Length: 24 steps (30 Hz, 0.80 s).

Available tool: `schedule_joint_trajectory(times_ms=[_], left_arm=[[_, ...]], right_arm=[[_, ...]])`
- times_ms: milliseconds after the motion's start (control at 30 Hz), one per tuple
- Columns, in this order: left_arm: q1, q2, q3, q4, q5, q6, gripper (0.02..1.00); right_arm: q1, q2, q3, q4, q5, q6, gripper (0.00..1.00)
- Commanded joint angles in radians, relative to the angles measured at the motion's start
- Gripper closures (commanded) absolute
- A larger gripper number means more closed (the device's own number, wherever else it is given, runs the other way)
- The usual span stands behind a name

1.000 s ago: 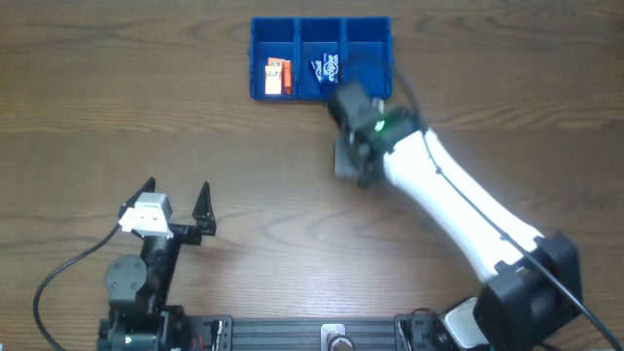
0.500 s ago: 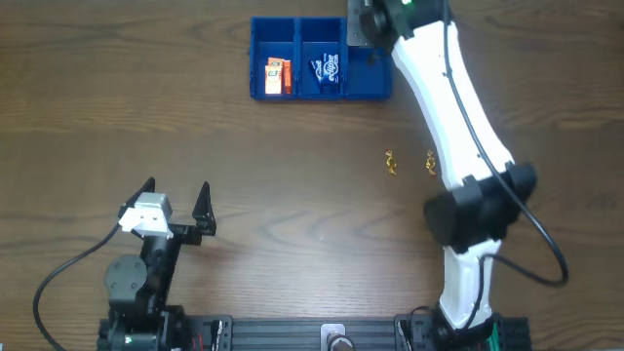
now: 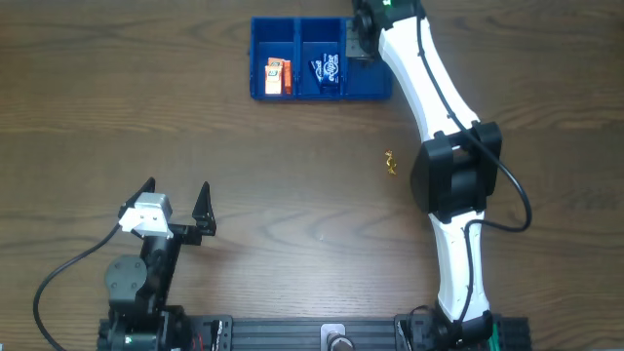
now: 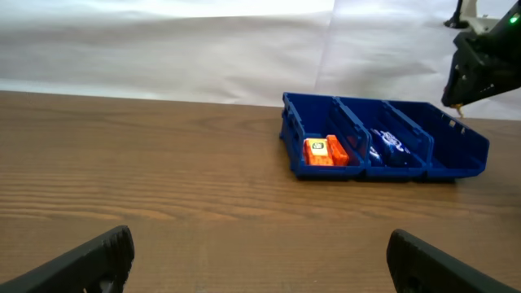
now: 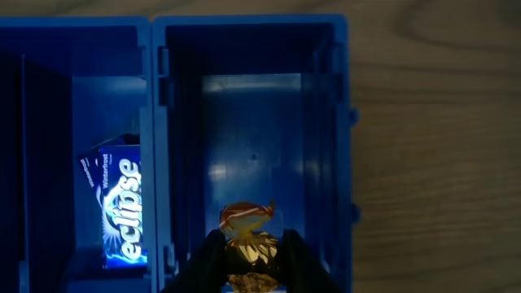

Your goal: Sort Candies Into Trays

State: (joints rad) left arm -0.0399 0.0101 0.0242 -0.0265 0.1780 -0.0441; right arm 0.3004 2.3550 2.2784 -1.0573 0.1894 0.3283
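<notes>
Right gripper is clenched on a gold-wrapped candy, whose twisted wrapper end protrudes beyond the fingertips. In the right wrist view the candy is positioned over the rightmost compartment of the blue tray, close to one end wall; the left wrist view shows the gripper raised above the tray rim, not down inside it. The tray has three compartments side by side: the middle one contains a blue pack and the leftmost one an orange candy. A second gold-wrapped candy lies on the wooden table, well apart from the tray and just beside the right arm. Left gripper is over bare table near its own base, fingers spread and grasping nothing.
</notes>
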Motion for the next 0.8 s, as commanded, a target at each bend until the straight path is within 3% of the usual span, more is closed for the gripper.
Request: schedule_joint_trajectory(times_ms=[33, 167, 333, 433, 533, 733, 800], left_arm=[[0.004, -0.006, -0.019, -0.033, 0.014, 0.015, 0.020], [0.004, -0.006, -0.019, -0.033, 0.014, 0.015, 0.020], [0.004, -0.006, -0.019, -0.033, 0.014, 0.015, 0.020], [0.004, -0.006, -0.019, -0.033, 0.014, 0.015, 0.020], [0.004, -0.006, -0.019, -0.033, 0.014, 0.015, 0.020], [0.004, -0.006, -0.019, -0.033, 0.014, 0.015, 0.023], [0.004, -0.006, -0.019, -0.033, 0.014, 0.015, 0.020]], right_arm=[[-0.006, 0.013, 0.019, 0.031, -0.018, -0.017, 0.570], [-0.006, 0.013, 0.019, 0.050, -0.027, -0.016, 0.428], [-0.010, -0.060, 0.019, -0.016, -0.033, -0.025, 0.452], [-0.012, -0.161, 0.007, -0.117, -0.034, -0.068, 0.360], [-0.013, -0.248, -0.054, -0.176, -0.033, -0.072, 0.336], [-0.013, -0.506, -0.513, -0.037, -0.041, -0.067, 0.338], [-0.022, -0.571, -0.690, 0.058, -0.087, -0.067, 0.340]])
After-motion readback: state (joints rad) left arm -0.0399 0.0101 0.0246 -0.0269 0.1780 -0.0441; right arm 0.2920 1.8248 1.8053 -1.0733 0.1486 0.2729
